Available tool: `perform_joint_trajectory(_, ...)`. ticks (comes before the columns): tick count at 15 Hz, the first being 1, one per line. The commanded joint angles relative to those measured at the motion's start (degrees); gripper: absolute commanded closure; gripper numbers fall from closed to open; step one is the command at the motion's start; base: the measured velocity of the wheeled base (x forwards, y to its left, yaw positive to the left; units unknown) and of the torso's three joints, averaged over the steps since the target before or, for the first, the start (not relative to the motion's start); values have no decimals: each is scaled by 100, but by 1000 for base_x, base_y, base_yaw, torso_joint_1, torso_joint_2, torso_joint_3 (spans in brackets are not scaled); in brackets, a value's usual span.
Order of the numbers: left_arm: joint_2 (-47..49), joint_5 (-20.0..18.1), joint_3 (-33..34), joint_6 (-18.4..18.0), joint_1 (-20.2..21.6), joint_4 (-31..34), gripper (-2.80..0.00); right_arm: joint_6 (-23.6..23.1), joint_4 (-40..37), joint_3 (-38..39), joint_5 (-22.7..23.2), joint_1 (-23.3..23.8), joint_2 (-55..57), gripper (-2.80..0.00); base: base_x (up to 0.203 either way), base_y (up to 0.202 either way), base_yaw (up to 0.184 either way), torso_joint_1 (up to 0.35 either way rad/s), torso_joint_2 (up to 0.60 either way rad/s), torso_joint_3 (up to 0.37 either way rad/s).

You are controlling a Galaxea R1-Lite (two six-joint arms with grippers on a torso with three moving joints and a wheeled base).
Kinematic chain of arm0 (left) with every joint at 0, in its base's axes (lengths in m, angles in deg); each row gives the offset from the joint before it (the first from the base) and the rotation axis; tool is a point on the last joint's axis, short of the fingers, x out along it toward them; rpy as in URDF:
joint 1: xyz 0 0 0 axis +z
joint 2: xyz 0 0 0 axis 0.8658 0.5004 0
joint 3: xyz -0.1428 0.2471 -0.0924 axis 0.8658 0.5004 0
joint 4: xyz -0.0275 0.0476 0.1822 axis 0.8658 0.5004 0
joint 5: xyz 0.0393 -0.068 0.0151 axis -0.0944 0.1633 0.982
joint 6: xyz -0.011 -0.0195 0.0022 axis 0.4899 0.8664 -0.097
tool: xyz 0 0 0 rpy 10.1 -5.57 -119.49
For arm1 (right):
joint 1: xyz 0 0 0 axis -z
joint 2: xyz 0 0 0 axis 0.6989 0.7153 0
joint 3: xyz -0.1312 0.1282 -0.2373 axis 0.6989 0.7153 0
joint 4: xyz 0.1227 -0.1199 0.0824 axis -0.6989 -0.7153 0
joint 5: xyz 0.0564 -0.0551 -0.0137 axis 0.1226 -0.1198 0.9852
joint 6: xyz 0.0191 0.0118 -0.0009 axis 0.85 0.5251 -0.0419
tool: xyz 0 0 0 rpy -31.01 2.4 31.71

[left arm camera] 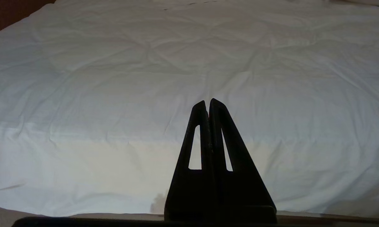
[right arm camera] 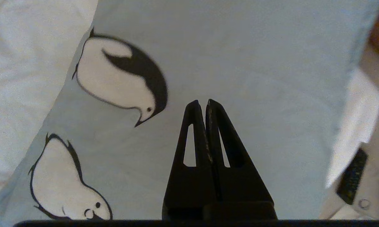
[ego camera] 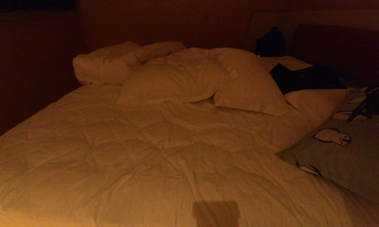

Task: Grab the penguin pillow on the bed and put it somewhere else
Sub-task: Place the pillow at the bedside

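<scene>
Penguin pillow [ego camera: 350,154] lay on bed [ego camera: 151,151], at its right edge beside plain white pillows [ego camera: 189,78]. Right gripper [right arm camera: 206,104] hovered above pillow's middle, fingers clenched, empty — contact hard to judge. Left gripper [left arm camera: 208,103] clenched too, parked over duvet. Advice: spread fingers first, shift toward flanged edge — pinch fabric there, lift slowly.

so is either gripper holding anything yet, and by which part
No. The right gripper is shut and empty above the penguin pillow; the left gripper is shut and empty over the bed.
</scene>
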Motion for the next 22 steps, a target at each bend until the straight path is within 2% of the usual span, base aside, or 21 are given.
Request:
perform_joint_trajectory(1,4,0,18,1,-2,-2,0,19,-4,44,80,-109,147,0,0,0,0,0,0,0)
perform_joint_trajectory(2,4,0,18,1,6,-2,0,22,-5,44,80,-129,163,0,0,0,0,0,0,0)
perform_joint_trajectory(3,4,0,18,1,-2,-2,0,22,-13,53,71,-167,217,-280,0,0,0,0,0,0)
perform_joint_trajectory(9,4,0,18,1,-2,-2,0,11,-30,255,-201,-272,102,-280,0,0,0,0,0,0)
perform_joint_trajectory(16,4,0,18,1,-2,-2,0,13,-338,195,-287,-255,246,-280,0,0,0,0,0,0)
perform_joint_trajectory(22,4,0,18,1,-2,-2,0,-32,-271,-131,-247,-127,1213,-280,0,0,0,0,0,0)
